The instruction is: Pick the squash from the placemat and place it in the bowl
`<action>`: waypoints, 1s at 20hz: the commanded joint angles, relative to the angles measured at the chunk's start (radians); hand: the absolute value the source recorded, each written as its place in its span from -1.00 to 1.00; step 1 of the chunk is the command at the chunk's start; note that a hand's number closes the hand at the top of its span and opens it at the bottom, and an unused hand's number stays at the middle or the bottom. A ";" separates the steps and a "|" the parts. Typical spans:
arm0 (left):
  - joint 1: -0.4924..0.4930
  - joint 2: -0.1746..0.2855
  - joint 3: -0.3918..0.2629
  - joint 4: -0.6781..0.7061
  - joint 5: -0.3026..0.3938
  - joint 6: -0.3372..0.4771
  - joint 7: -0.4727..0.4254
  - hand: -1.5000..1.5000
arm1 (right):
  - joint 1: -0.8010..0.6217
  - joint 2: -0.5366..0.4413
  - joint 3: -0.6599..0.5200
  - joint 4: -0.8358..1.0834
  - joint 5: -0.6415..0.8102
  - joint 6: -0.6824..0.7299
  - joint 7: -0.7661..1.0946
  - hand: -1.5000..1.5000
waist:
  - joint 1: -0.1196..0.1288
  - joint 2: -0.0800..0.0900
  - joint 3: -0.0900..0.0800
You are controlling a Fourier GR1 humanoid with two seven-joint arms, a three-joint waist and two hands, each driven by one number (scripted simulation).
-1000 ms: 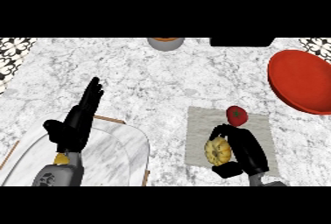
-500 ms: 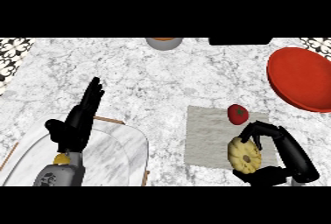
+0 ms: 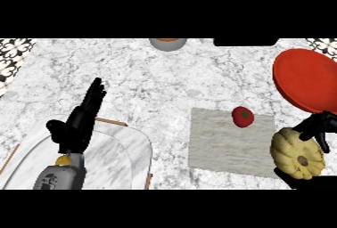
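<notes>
Legible markings: none. No text, label, brand, number or sign can be read on the squash (image 3: 297, 153), the placemat (image 3: 223, 142), the red bowl (image 3: 306, 78), the tomato (image 3: 243, 116), the marble counter (image 3: 164, 80) or the marble tray (image 3: 125, 151).
</notes>
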 commanded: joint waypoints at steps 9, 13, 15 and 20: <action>0.021 -0.006 0.009 0.002 0.008 -0.021 -0.037 0.00 | -0.392 -0.130 -0.142 0.078 -0.052 0.028 0.411 1.00 | 0.016 0.003 0.000; -0.033 -0.043 -0.034 0.028 -0.041 0.015 -0.004 0.00 | -0.544 -0.189 -0.169 0.279 -0.027 0.014 0.384 1.00 | 0.019 0.006 0.001; -0.069 -0.016 0.010 0.052 -0.024 0.005 0.012 0.00 | -0.513 -0.231 -0.220 0.288 -0.095 0.080 0.392 1.00 | 0.010 0.004 0.001; 0.010 -0.007 -0.008 -0.043 -0.009 -0.020 0.024 0.00 | -0.551 -0.297 -0.173 0.527 0.141 -0.008 0.235 1.00 | 0.026 0.006 0.001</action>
